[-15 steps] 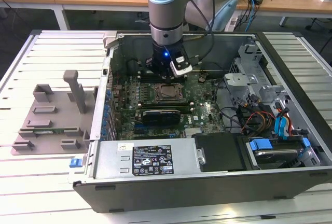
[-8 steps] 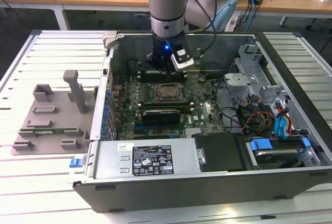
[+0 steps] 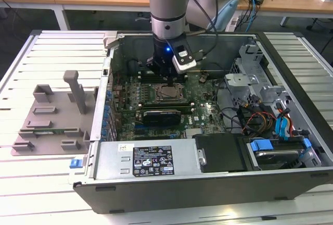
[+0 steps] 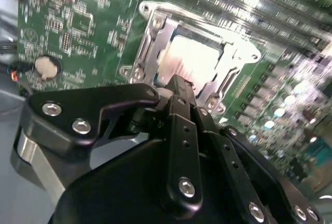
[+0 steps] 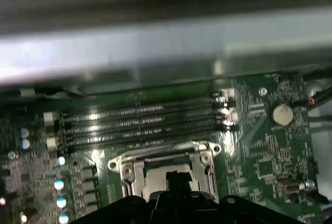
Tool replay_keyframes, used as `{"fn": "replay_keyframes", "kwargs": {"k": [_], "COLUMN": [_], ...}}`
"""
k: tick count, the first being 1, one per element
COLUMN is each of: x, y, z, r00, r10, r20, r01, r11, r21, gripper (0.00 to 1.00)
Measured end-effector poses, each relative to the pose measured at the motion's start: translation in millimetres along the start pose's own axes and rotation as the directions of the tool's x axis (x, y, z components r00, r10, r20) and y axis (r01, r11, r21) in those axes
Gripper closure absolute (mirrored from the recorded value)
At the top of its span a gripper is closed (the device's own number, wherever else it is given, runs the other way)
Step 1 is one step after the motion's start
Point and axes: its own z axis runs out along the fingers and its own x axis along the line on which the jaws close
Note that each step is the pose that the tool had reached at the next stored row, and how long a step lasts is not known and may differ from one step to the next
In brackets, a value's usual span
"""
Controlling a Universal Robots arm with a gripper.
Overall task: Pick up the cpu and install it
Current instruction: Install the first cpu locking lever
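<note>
Cpu [image 4: 189, 60] first: a pale silvery-grey square with a flat, brightly reflecting top, sitting inside the socket frame [image 4: 150, 42] on the motherboard [image 4: 78, 27], directly beyond the gripper's fingertips. In the second wrist view the gripper [image 4: 179, 86] shows its black linkage drawn together to a narrow point just short of the chip, with nothing visibly clamped between the fingers (the very tips are hidden behind the linkage, so contact with the chip cannot be told). In the first wrist view the chip [image 5: 161, 168] lies just past the gripper's dark tip, ringed by the bright metal frame.

My judgement of the risk: if the chip is not lying flat and square in the socket, any downward push from the jaws could tilt it and damage the contacts beneath; a sideways drag would scrape it against the frame.

Farther beyond the jaws run the long memory slots [image 5: 140, 123], then the round coin battery [image 5: 282, 113] off to one side. In the exterior view the arm stands over the open computer case [image 3: 171, 183].
</note>
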Motion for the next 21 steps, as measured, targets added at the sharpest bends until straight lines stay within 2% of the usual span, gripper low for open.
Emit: {"fn": "replay_keyframes", "kwargs": {"k": [1, 3, 4, 6, 10, 12, 13, 14, 15, 21], "x": [-0.3, -1.2, -1.4, -1.5, -1.9, -2.0, -1.9, -2.0, -1.9, -2.0], "y": [-2.8, -8.9, -10.4, -11.4, -11.3, -11.2, -11.2, -11.3, -11.3, -11.2], "z": [-0.1, -0.1, 0.0, -0.1, -6.6, -7.2, -7.3, -7.2, -7.3, -7.2], "r00": [1.0000, 1.0000, 1.0000, 1.0000, 1.0000, 1.0000, 1.0000, 0.9999, 0.9998, 0.9997], "r10": [0.000, -0.001, -0.002, -0.004, -0.004, -0.004, -0.004, -0.004, -0.003, -0.003], "r20": [0.0003, 0.0017, 0.0031, 0.0067, 0.0073, 0.0075, 0.0045, -0.0150, -0.0196, -0.0232], "r01": [0.000, 0.001, 0.001, 0.004, 0.004, 0.003, 0.004, 0.004, 0.004, 0.005], "r11": [1.0000, 0.9999, 0.9997, 0.9987, 0.9987, 0.9988, 0.9987, 0.9986, 0.9985, 0.9985], "r21": [0.0017, 0.0127, 0.0225, 0.0501, 0.0503, 0.0498, 0.0504, 0.0531, 0.0538, 0.0540], "gripper": [0.89, 0.89, 0.89, 0.89, 0.89, 0.89, 0.89, 0.89, 0.89, 0.89]}}
